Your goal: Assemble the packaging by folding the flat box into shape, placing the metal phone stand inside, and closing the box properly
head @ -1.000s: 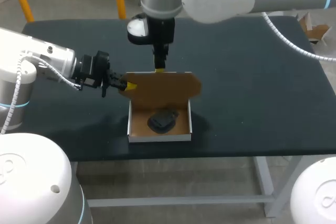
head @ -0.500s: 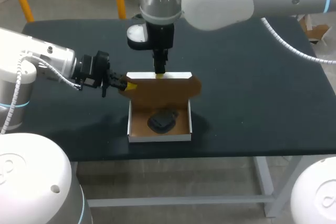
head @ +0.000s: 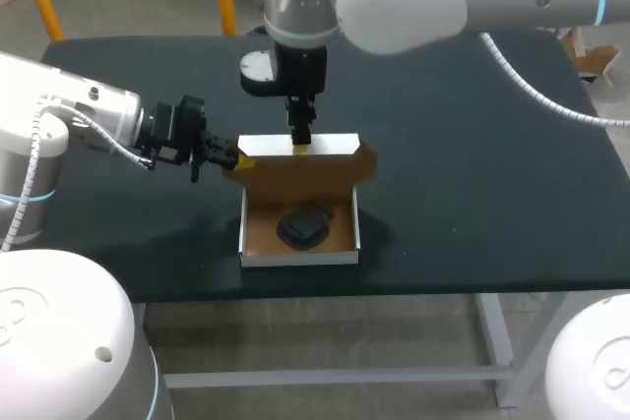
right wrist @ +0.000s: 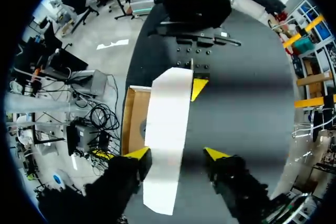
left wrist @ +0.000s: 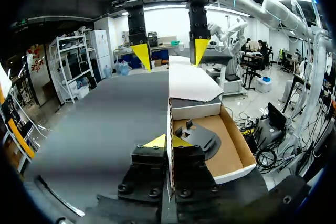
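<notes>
Head view: box (head: 298, 258) already folded, at front of table (head: 472, 145); phone stand (head: 303, 225) lies inside. Lid (head: 307, 170) half raised, not yet closed. Left gripper (left wrist: 169, 141) clamps box left side. Right gripper (head: 301, 148) fingers apart, above lid edge. Remaining, I judge: lower lid, tuck in.

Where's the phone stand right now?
Head view: the stand lies inside the open box at the table's front middle, below the raised lid, near the left tool.
</notes>
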You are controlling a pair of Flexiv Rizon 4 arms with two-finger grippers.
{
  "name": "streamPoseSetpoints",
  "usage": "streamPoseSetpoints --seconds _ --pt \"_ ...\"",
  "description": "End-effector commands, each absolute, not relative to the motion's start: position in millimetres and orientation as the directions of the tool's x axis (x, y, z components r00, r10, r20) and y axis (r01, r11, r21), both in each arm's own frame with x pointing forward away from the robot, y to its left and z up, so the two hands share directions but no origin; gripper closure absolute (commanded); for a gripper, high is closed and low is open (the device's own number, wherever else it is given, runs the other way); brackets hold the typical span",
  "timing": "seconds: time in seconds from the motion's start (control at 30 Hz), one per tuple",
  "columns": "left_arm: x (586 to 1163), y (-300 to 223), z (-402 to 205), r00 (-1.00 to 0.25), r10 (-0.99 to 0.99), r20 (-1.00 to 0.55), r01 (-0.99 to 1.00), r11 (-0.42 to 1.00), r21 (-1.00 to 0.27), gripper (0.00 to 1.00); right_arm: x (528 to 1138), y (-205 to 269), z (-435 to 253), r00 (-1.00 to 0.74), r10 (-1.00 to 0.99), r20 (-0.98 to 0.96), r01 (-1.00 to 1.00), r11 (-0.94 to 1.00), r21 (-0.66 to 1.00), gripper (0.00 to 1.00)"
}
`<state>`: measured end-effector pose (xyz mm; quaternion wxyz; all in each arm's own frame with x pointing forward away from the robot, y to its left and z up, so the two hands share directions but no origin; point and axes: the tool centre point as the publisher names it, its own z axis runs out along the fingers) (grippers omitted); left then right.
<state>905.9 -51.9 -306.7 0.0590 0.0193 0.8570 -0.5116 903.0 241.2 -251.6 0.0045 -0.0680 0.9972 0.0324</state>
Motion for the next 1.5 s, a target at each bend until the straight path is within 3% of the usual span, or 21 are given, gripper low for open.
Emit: streamPoseSetpoints --seconds 0.03,0.37,0.57,1.0,1.1,1.3,1.5 --pt "905 -52 -308 -0.992 -0.026 -0.121 0.094 0.475 -0.875 1.00 910 244 -253 -0.990 -0.140 0.009 -0.139 0.989 0.057 0.31" --pt "905 -52 -308 -0.992 -0.026 -0.121 0.094 0.475 -0.875 1.00 915 248 -259 -0.986 -0.159 0.043 -0.157 0.986 0.054 0.34" --pt "905 -52 -308 -0.992 -0.026 -0.121 0.094 0.475 -0.875 1.00 918 250 -263 -0.984 -0.167 0.061 -0.164 0.985 0.054 0.48" --pt "905 -52 -308 -0.992 -0.026 -0.121 0.094 0.475 -0.875 1.00 923 253 -269 -0.979 -0.179 0.098 -0.175 0.983 0.050 0.58" --pt "905 -52 -308 -0.992 -0.026 -0.121 0.094 0.475 -0.875 1.00 923 253 -268 -0.978 -0.181 0.100 -0.177 0.983 0.050 0.66" --pt "905 -52 -308 -0.992 -0.026 -0.121 0.094 0.475 -0.875 1.00 922 253 -268 -0.977 -0.186 0.101 -0.181 0.982 0.051 1.00" --pt "905 -52 -308 -0.992 -0.026 -0.121 0.094 0.475 -0.875 1.00 920 253 -269 -0.977 -0.187 0.100 -0.182 0.982 0.055 1.00"
